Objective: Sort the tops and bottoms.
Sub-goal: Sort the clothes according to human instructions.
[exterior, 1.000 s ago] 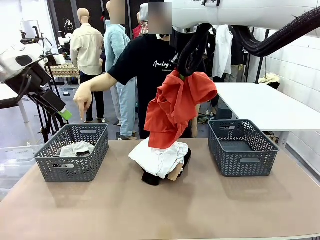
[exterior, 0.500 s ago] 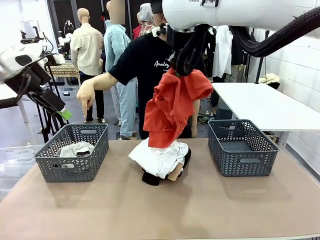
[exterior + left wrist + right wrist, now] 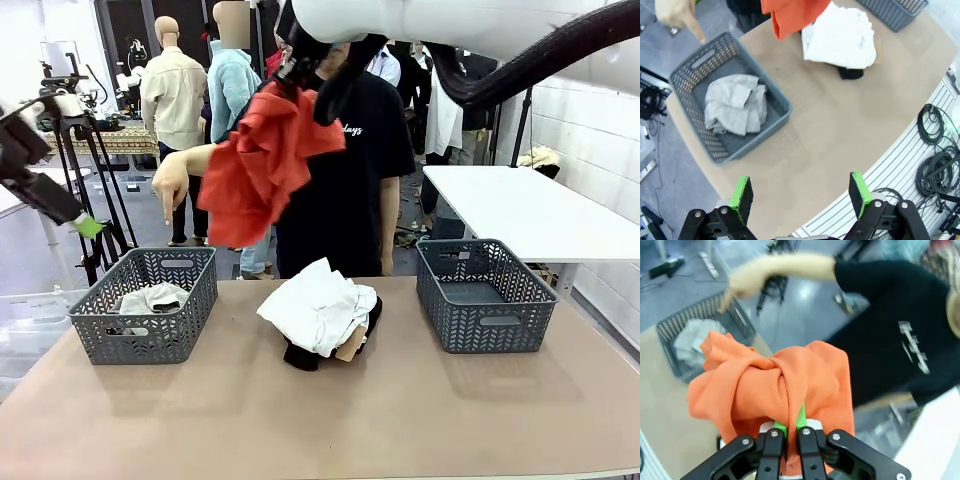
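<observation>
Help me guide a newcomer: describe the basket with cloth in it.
On the brown table stand two grey baskets, a clothes pile between them. Take the left basket. Unlike the right basket, it holds crumpled grey cloth, and a person's hand points down above it.

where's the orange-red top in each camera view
Front view: the orange-red top hangs upper left of centre.
Left wrist view: at the top edge, near the middle.
Right wrist view: centre, bunched in the right gripper.
Shared landmark: the grey basket holding pale cloth.
</observation>
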`<state>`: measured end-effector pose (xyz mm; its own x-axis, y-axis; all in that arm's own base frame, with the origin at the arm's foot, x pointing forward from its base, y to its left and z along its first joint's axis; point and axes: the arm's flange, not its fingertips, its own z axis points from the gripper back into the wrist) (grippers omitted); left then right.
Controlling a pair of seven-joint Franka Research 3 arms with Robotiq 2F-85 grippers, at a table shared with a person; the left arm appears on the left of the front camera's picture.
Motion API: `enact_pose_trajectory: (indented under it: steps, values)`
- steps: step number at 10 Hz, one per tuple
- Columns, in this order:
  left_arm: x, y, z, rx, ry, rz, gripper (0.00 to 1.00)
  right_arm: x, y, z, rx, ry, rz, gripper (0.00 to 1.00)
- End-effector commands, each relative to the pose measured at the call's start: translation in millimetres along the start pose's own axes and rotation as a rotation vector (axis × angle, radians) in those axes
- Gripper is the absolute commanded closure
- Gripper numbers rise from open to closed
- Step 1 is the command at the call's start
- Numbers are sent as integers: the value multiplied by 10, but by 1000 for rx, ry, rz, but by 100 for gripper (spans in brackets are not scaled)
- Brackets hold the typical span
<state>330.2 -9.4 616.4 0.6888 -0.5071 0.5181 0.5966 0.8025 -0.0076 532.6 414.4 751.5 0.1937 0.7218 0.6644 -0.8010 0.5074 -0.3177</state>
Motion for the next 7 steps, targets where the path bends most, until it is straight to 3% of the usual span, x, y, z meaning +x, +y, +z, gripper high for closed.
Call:
enact_pose_trajectory:
  steps: [1, 2, 3, 7]
  values:
    - [-242, 102, 54, 41, 20, 62, 0, 358, 9, -315, 175, -73, 101, 100]
    - [-281, 136, 74, 37, 34, 69, 0, 0, 0, 0, 0, 0, 0, 100]
    - [-142, 91, 43, 20, 7, 24, 0, 0, 0, 0, 0, 0, 0, 100]
    - [-142, 91, 43, 20, 7, 24, 0, 33, -72, -49, 30, -21, 19, 100]
